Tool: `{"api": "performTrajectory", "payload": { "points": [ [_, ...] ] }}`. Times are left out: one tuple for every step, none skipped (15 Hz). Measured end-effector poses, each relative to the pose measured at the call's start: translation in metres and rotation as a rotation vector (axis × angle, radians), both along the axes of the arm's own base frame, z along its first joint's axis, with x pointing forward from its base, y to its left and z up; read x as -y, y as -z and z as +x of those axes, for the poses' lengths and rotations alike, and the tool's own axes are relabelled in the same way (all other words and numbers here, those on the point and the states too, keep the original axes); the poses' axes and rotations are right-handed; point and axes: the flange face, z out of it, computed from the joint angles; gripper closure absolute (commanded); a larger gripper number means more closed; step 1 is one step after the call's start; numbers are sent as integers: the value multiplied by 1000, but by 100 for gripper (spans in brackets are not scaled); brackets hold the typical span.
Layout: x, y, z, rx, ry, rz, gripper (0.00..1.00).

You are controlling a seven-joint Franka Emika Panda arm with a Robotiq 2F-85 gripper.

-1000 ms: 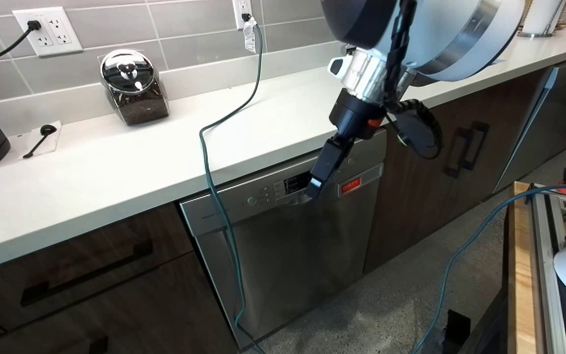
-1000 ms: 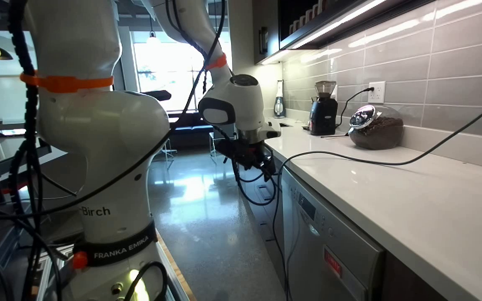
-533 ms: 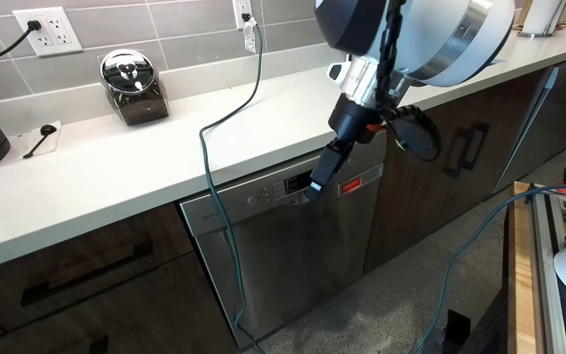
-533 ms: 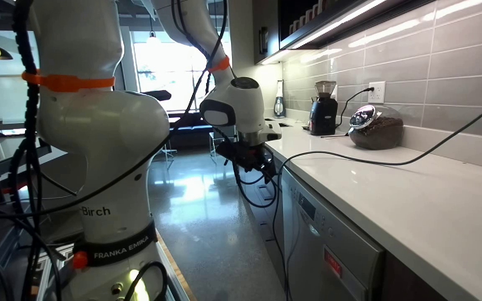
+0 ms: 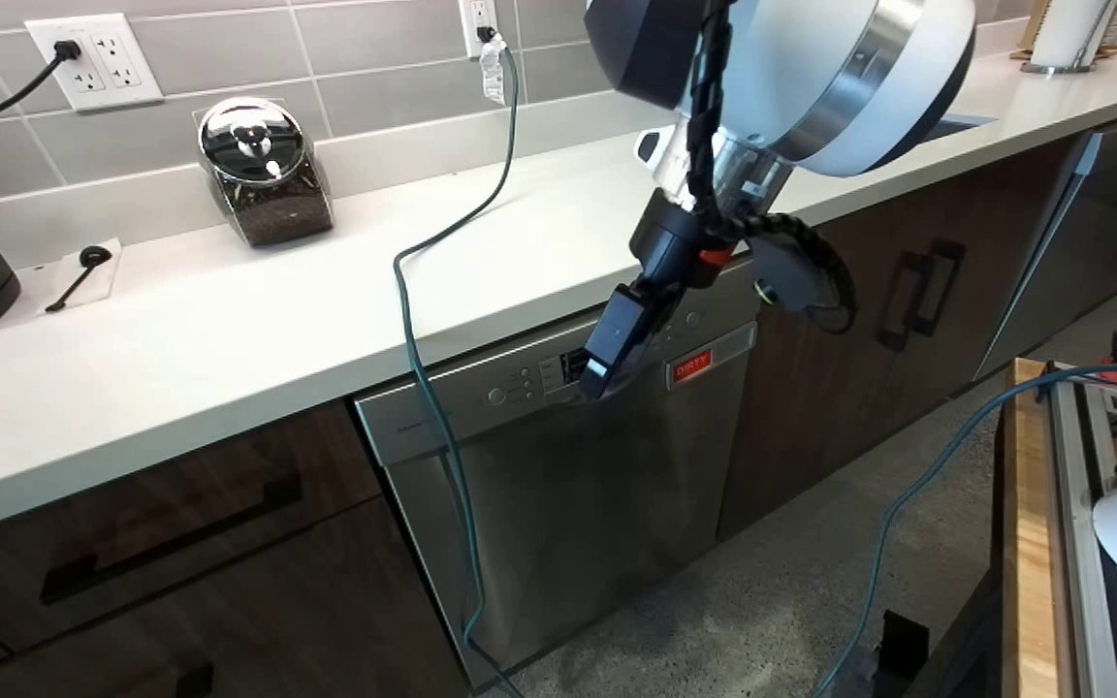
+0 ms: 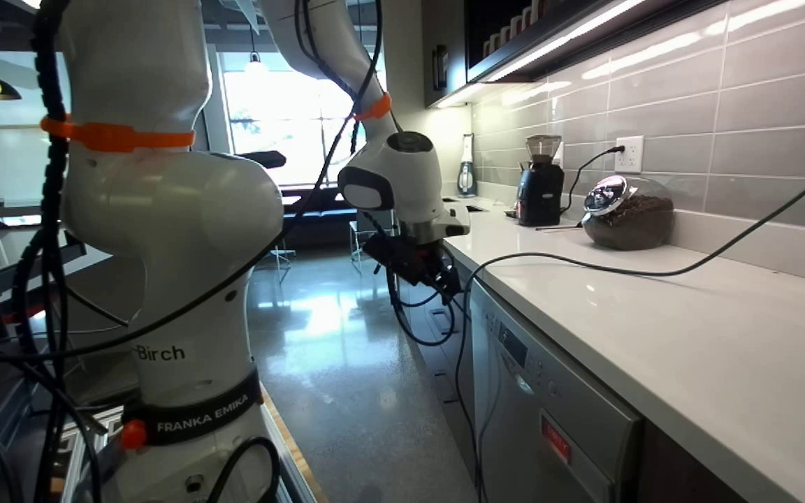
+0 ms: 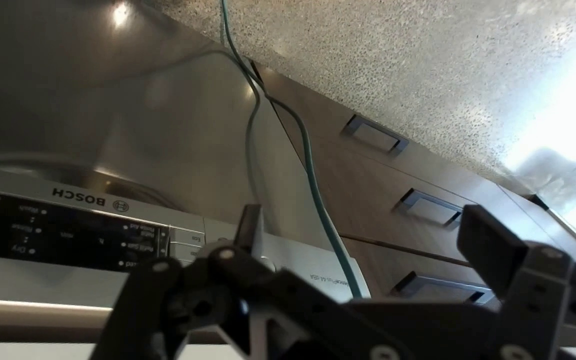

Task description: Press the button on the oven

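"Grey tiles [image 5: 219,48] along the back, a white counter [image 5: 277,310] under them, and the steel dishwasher [image 5: 573,514] tucked below. Where's the button [image 5: 573,364]?"

"Top middle of the dishwasher's front, that small black patch, left of the red sticker [image 5: 691,365]."

"And what's just changed?"

"The gripper [image 7: 370,239] has edged left along the front. Half a second ago more of the patch showed in an exterior view; now a dark fingertip [image 5: 594,380] hides its right part. To my mind it's lining up, and the press is yet to come."

"How are the jaws?"

"Spread wide. From the wrist view the two fingers [image 7: 249,227] stand well apart with nothing held. A green cord [image 7: 309,160] shows across that gap, but I'd say it simply hangs behind, over the left end of the dishwasher."

"Touching the steel, though?"

"Can't tell. My guess is they're just off it: from the wrist, both tips show right of the patch. Next I'd want one tip squared up to it and pushed straight in. Spread like that, a press could easily land on the wrong spot."
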Motion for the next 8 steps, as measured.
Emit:
{"api": "performTrajectory", "payload": {
  "points": [
    [-2, 3, 1, -6, 14, 6, 0],
    [-4, 6, 2, -8, 28, 4, 0],
    [-5, 9, 3, -5, 41, -2, 0],
    [-6, 11, 5, 2, 49, -7, 0],
    [-7, 13, 8, 10, 53, -16, 0],
    [-8, 15, 11, 21, 51, -26, 0],
    [-9, 17, 15, 34, 46, -36, 0],
    [-10, 18, 19, 45, 39, -41, 0]
  ]
}}
